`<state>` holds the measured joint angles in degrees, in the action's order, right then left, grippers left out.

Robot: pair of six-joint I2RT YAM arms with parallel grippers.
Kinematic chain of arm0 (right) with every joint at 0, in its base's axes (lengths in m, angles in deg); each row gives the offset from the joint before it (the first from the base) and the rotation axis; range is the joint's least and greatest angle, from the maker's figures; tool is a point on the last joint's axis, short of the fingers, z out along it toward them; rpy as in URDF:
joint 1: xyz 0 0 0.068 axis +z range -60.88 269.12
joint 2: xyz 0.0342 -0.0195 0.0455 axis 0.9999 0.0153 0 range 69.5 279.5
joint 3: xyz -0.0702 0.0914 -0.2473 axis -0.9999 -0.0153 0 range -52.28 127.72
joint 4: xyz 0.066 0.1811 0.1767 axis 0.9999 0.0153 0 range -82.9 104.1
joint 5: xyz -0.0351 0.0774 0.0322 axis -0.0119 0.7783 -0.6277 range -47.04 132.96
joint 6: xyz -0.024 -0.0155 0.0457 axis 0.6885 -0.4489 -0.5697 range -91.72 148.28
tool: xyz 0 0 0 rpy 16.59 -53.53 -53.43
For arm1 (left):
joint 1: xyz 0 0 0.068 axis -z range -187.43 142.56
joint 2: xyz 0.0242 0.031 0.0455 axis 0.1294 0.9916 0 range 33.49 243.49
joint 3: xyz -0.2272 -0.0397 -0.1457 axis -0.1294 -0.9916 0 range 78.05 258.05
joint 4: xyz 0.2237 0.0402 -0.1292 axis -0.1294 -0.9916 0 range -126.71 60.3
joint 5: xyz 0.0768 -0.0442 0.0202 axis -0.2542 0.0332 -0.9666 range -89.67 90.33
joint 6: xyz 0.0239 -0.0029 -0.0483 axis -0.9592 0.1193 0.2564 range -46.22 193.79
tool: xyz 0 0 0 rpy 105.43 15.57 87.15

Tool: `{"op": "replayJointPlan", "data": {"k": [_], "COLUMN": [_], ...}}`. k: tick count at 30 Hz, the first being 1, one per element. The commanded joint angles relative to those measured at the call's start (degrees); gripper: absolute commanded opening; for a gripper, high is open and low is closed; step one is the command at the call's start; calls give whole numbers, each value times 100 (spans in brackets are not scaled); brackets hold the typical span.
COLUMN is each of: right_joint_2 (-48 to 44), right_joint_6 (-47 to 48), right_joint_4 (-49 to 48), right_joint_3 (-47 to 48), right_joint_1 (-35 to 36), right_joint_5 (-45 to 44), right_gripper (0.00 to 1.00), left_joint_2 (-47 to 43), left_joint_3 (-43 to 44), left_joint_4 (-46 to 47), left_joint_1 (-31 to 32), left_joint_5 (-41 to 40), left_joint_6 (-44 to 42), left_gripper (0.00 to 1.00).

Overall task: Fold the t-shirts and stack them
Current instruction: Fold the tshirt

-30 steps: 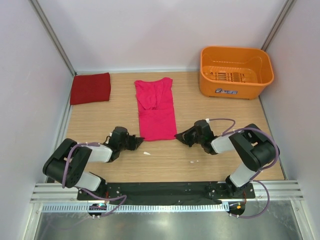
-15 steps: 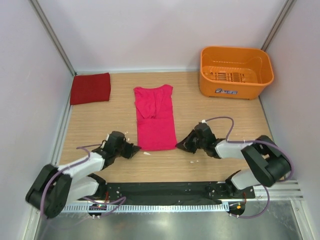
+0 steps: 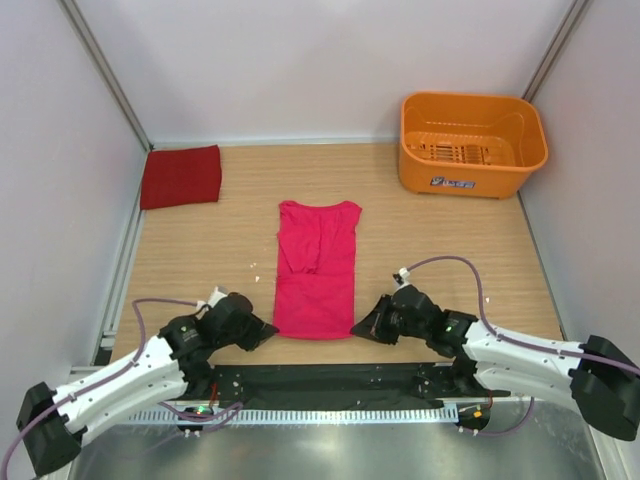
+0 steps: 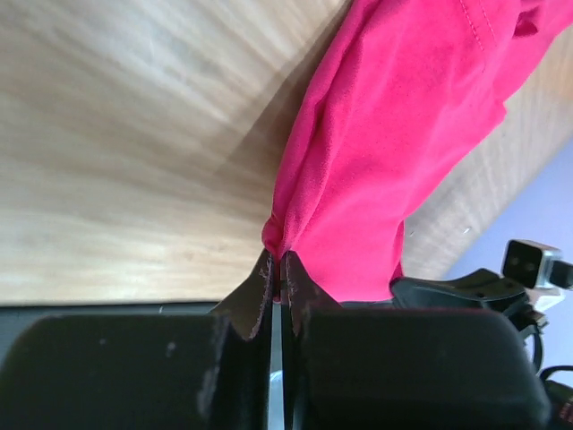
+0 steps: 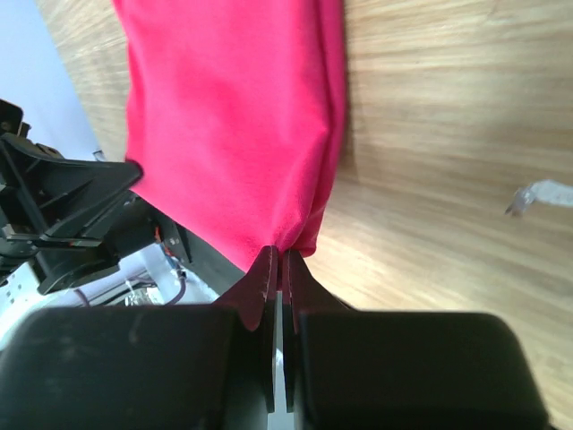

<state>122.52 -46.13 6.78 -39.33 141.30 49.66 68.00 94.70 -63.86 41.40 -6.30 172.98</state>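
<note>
Mid-fold on the pink shirt (image 3: pixel 317 270), spread lengthwise in the middle of the table (image 3: pixel 200 250) with collar toward the back wall and hem already folded up to mid-shirt. Gripping the near folded edge by its 2 corners: left claw (image 4: pixel 276 269) pinched fully shut on the left corner, cloth bunched between the fingertips; right claw (image 5: pixel 277 255) clamped just as tight on the right corner. Reaching low along the near edge with both arms, 1 on each side of the shirt.

Leaving the red shirt (image 3: pixel 181 176) as a flat folded rectangle in the far left corner, well apart from the pink. Ignoring the orange basket (image 3: pixel 470 170) at the far right.

Judging by the narrowed body with sleeves apparently tucked in, probably at the edge-to-collar fold. Calls next for lifting both corners together, carrying them evenly toward the collar, laying them down square, then letting go. After that, moving the pink bundle onto the red shirt to finish the stack of 2.
</note>
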Motion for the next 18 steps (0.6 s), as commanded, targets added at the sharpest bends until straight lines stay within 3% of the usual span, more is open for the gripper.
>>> {"op": "replayJointPlan", "data": {"k": [1, 6, 10, 13, 18], "right_joint_2": [-388, -397, -187, 155, 1321], "right_joint_6": [-109, 470, 1154, 1612, 2369], "right_joint_4": [882, 1630, 2201, 2290, 2588], "right_joint_3": [277, 1024, 1831, 2245, 3361], "right_joint_1": [90, 64, -636, -1270, -2150], "right_joint_5": [-433, -512, -258, 374, 1026], "right_gripper": [1, 2, 2, 2, 1], "left_joint_2": [196, 452, 1022, 1506, 2234], "left_joint_3": [601, 1498, 2245, 2773, 3353], "left_joint_4": [-812, -1119, -1164, -1059, -646], "left_joint_1": [423, 565, 495, 171, -1023], "left_joint_5": [-601, -1208, -1473, -1315, -447], "left_joint_6": [266, 127, -382, -979, -1981], "left_gripper": [0, 0, 0, 0, 0]}}
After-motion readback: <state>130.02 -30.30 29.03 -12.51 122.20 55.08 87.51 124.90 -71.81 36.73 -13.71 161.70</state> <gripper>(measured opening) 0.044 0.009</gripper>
